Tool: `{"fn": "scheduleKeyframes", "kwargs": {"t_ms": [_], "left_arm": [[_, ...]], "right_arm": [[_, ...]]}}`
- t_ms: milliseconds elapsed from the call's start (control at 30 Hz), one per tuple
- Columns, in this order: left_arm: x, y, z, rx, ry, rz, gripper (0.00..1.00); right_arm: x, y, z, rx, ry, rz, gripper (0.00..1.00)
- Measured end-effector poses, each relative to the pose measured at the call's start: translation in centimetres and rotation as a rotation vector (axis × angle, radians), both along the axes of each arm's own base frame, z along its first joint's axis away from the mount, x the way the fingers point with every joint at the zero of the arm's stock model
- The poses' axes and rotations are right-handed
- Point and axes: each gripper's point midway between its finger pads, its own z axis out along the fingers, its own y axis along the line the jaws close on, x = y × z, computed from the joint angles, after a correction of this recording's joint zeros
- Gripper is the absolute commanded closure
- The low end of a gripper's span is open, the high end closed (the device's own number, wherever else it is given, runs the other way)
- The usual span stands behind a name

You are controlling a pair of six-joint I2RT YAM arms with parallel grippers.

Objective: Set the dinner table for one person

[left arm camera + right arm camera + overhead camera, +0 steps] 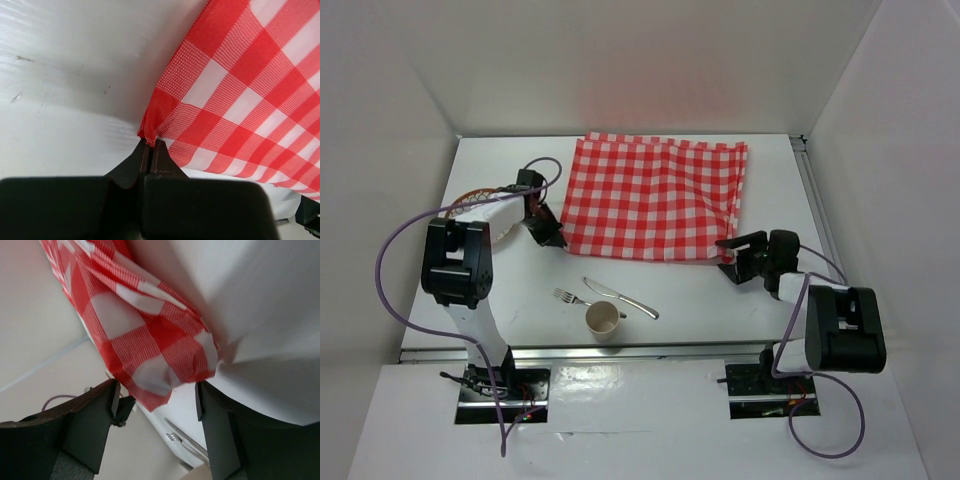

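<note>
The white counter fills the middle of the top view, running from the arm bases at 6 o'clock to the back wall at 12 o'clock, with a metal rail along its 3 o'clock edge. A red-and-white checked cloth lies spread over the counter's far half, from centre toward 12 o'clock, with some wrinkles.

The left hand is at the cloth's 7 o'clock corner. Its fingers are pressed together on that corner, and a small bunch of fabric sticks out just past the tips. The right hand is at the cloth's 5 o'clock corner. Its fingers stand apart, with the folded, drooping corner between them, and neither finger clearly presses the fabric.

At 6 o'clock from the cloth and clear of it, a fork and a table knife lie flat on the bare counter. The fork is at 9 o'clock from the knife. A cream paper cup stands upright, mouth up, just at 6 o'clock from them. The fork's handle end meets its rim in the top view, and I cannot tell whether they touch.

At 9 o'clock on the counter, a brown-rimmed round dish shows only partly under the left arm. A purple cable loops out from that arm.
</note>
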Motion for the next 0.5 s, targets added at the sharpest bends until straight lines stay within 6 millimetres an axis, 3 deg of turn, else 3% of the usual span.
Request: {"fn": "scheduleKeyframes", "kwargs": {"t_ms": [133,167,200,267,367,400,500], "left_arm": [[0.5,0.2,1.5,0.014,-0.033,0.005,1.0],[0.7,0.2,1.8,0.014,-0.039,0.006,1.0],[1.0,0.3,2.2,0.014,-0.045,0.007,1.0],[1.7,0.2,3.2,0.012,-0.063,0.007,1.0],[3.7,0.3,6.5,-0.006,-0.12,0.013,1.0],[4.8,0.3,8.2,-0.021,-0.16,0.016,1.0],[7.8,1.0,13.7,-0.061,-0.302,0.03,1.0]], "right_arm": [[1.1,-0.5,-0.4,-0.012,0.009,-0.03,0.6],[1.8,-0.8,-0.2,-0.021,0.008,-0.04,0.8],[2.4,-1.0,0.1,-0.038,-0.001,-0.04,0.89],[4.4,-1.7,1.6,-0.066,-0.029,-0.057,0.99],[8.8,-2.5,6.1,-0.145,-0.121,-0.036,1.0],[11.3,-2.7,9.4,-0.188,-0.199,-0.014,1.0],[14.2,-2.6,15.6,-0.268,-0.35,0.034,1.0]]}}
